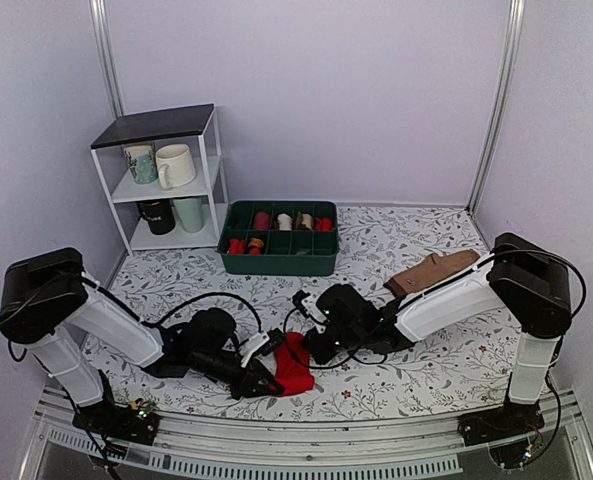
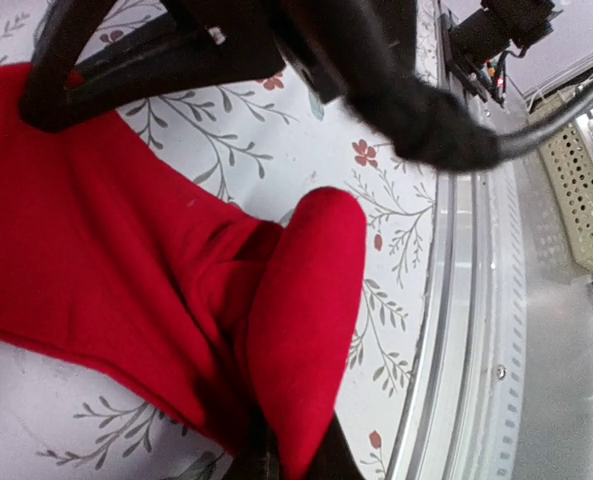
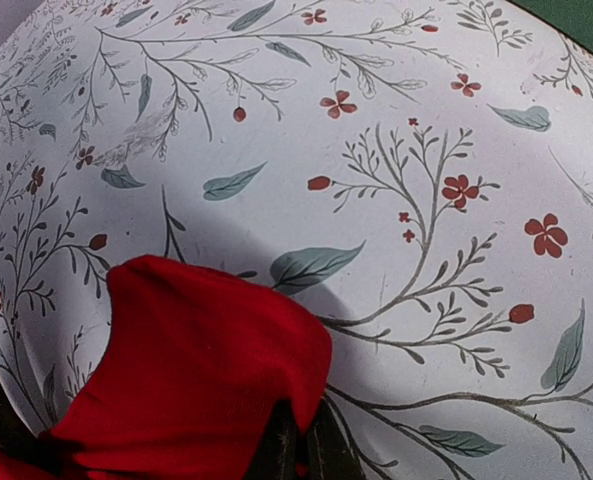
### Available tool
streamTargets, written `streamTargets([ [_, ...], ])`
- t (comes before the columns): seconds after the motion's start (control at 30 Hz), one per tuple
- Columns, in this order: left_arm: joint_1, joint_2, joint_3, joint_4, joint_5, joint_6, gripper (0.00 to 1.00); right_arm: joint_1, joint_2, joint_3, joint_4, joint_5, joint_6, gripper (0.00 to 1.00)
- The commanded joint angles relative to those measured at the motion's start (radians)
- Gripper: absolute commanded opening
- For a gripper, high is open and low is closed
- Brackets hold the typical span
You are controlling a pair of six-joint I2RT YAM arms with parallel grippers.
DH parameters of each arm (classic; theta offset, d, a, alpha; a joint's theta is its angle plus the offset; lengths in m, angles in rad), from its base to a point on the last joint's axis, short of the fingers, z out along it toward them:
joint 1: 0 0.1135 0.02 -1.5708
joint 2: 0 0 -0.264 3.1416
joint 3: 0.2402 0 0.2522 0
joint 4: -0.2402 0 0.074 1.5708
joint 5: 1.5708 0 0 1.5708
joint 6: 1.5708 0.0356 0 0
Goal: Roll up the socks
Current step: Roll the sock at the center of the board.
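Both arms pinch the red socks (image 1: 296, 368), bunched on the surface (image 1: 426, 362) between them: left pincer (image 1: 268, 378) closed on the near fold, right pincer (image 1: 311, 350) closed on the far edge (long axis unclear).

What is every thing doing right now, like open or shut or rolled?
red socks, bunched up, not rolled yet
left gripper, shut on the red socks
right gripper, shut on the red socks
green bin, open on top, partly filled
brown sock, lying flat, unrolled

Left tool (image 1: 263, 380), right tool (image 1: 311, 349) flank socks (image 1: 296, 368) (red).
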Motion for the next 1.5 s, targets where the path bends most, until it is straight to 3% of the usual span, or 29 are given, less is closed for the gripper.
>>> streamTargets([
  [0.0, 0.005, 0.057, -0.048, -0.102, 0.085, -0.051, 0.00, -0.027, 0.016, -0.027, -0.070, 0.040, -0.009, 0.01],
  [0.3, 0.016, 0.093, -0.075, -0.019, 0.114, -0.077, 0.00, -0.027, -0.068, -0.055, 0.027, -0.074, -0.088, 0.28],
  [0.47, 0.016, 0.097, -0.075, -0.021, 0.119, -0.076, 0.00, -0.027, -0.177, -0.138, 0.169, -0.088, -0.116, 0.38],
  [0.53, 0.017, 0.099, -0.074, -0.021, 0.116, -0.076, 0.00, -0.027, -0.248, -0.218, 0.282, -0.176, -0.164, 0.41],
  [0.67, 0.018, 0.102, -0.070, -0.022, 0.117, -0.075, 0.00, -0.027, -0.360, -0.388, 0.521, -0.509, -0.296, 0.47],
  [0.83, 0.017, 0.105, -0.073, -0.019, 0.111, -0.078, 0.00, -0.009, -0.306, -0.382, 0.477, -0.706, -0.364, 0.49],
  [1.2, 0.018, 0.114, -0.077, -0.010, 0.115, -0.079, 0.00, 0.045, -0.162, -0.282, 0.333, -0.684, -0.481, 0.49],
  [1.47, 0.018, 0.112, -0.077, -0.012, 0.114, -0.078, 0.00, 0.061, -0.075, -0.216, 0.271, -0.643, -0.476, 0.48],
])
